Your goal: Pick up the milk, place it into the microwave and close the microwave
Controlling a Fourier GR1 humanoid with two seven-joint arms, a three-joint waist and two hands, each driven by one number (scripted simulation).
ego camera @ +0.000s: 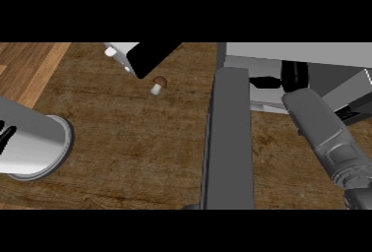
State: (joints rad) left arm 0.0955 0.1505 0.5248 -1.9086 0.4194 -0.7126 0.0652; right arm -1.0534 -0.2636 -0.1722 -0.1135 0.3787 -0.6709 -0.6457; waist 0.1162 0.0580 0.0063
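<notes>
The open microwave door [231, 142] stands edge-on as the landmark. The mushroom [158, 85] lies on the counter [138, 147] to its left, toward the back. Farther left, at the edge, sits the left hand [6, 135]. The microwave [305, 59] lies right of the door, with the right forearm [323, 133] reaching into it.

dark wooden counter [131, 142]

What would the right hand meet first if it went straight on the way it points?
The right hand points into the open microwave, beside its door. It would probably meet the inside back wall first, though depth is unclear from above.
</notes>
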